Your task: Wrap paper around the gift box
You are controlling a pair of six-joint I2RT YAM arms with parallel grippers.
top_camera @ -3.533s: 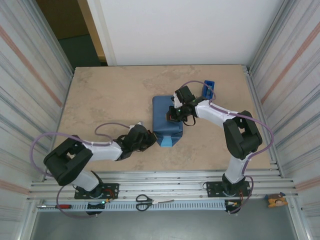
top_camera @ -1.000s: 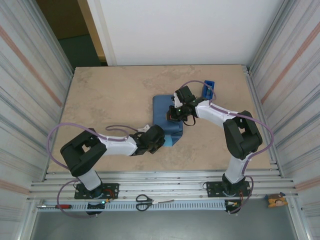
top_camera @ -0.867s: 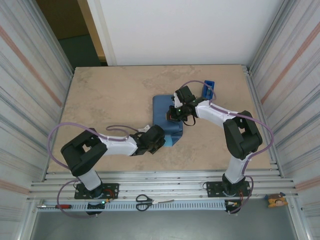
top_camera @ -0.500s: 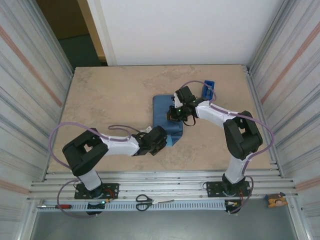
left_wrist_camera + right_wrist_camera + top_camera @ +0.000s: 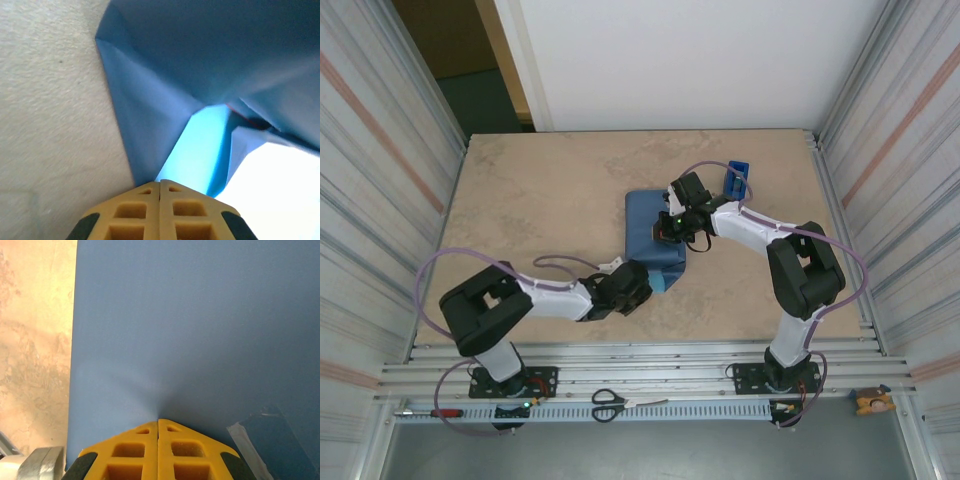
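Gift box: the large box shape under thin blue wrapping paper (image 5: pixel 648 232). Top covered; box's near end flap (image 5: pixel 192 150) loose. Right gripper (image 5: pixel 158 421) closed, pressing on top; left gripper (image 5: pixel 160 184) closed, empty, at that flap.

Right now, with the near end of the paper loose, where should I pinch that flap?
Pinch the light-blue pointed flap of the paper at its narrow tip, coming from the near side, low along the table. The side folds taper it toward the left gripper, and the shut right gripper rests on the top.
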